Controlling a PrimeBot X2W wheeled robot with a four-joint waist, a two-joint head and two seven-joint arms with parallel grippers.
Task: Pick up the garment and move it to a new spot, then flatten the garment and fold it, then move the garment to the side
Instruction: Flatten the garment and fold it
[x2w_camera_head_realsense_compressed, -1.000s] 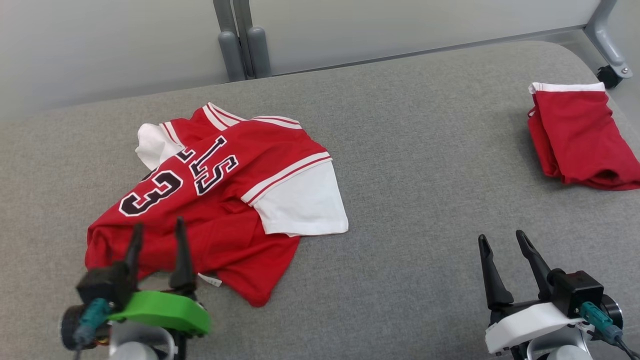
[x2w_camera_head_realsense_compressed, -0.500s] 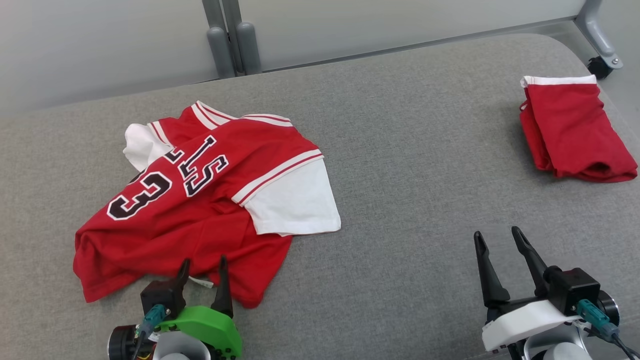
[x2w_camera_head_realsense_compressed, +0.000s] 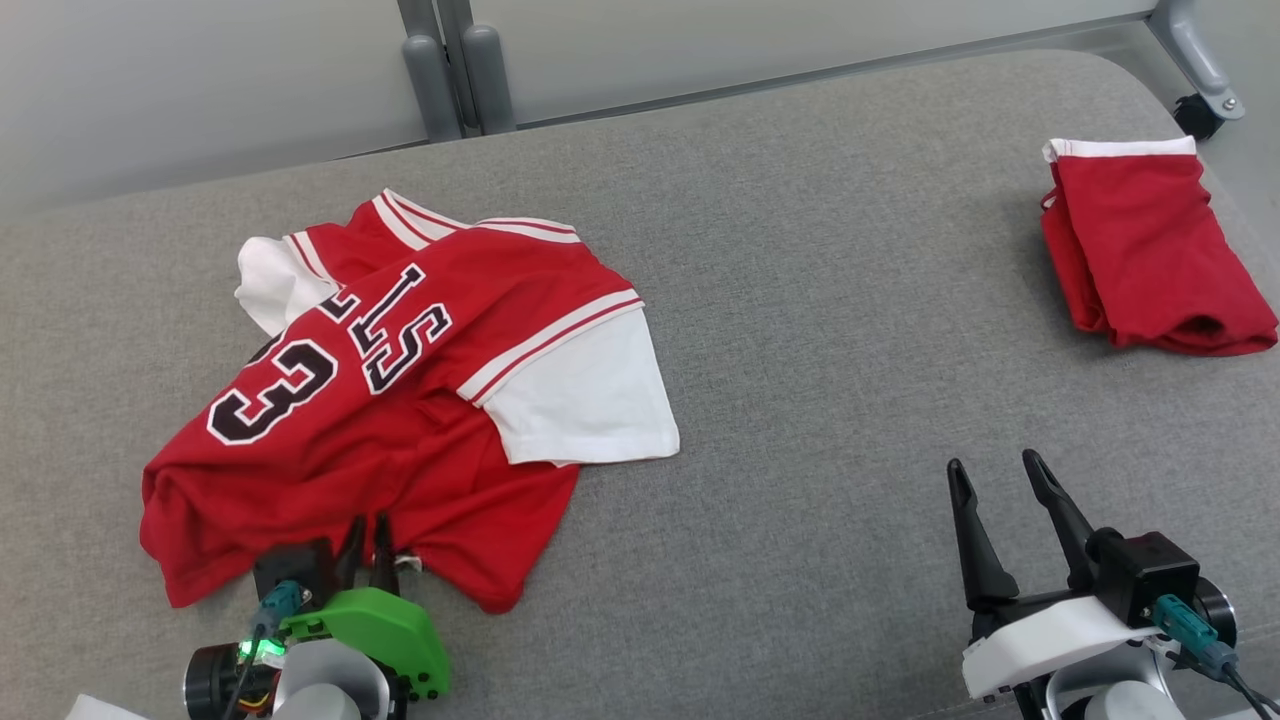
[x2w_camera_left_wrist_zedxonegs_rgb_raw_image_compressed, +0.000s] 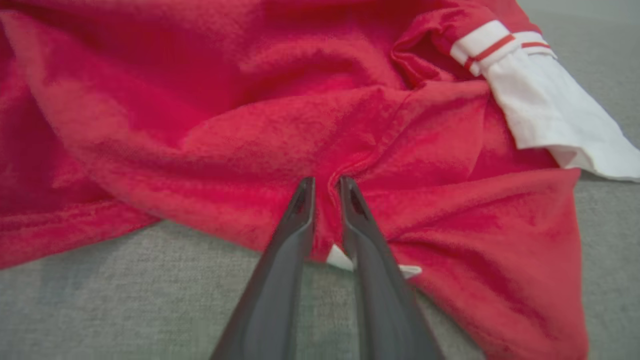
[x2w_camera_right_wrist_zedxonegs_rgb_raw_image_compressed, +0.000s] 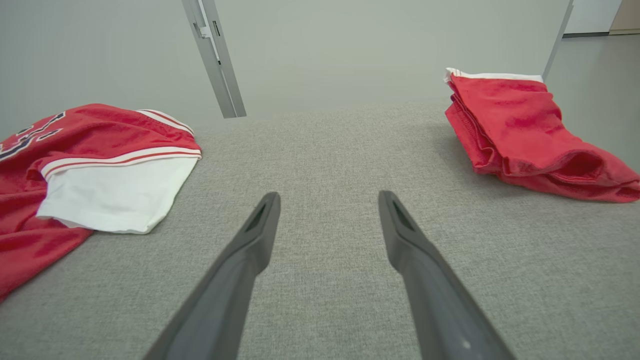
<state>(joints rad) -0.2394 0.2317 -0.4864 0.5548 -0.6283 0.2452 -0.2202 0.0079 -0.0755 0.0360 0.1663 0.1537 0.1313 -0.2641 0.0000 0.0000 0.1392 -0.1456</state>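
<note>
A red jersey lies crumpled on the left half of the grey tabletop. It reaches from near the left edge toward the middle and is closer to the back edge than to the front. Black letters and a "3" with white outlines run across its top layer. One white sleeve is spread flat toward the middle, and another white patch shows at the back left.

The left gripper is at the jersey's front hem. In the left wrist view its jaws are nearly together and clamped on a puckered fold of the red fabric. A small white tag shows just under the fingers.

The right gripper hovers over bare tabletop near the front edge on the right, well apart from the jersey. Its jaws stand wide apart with nothing between them, as the right wrist view shows.

A folded red cloth with a white band along its far end lies at the back right corner, close to the right edge.
</note>
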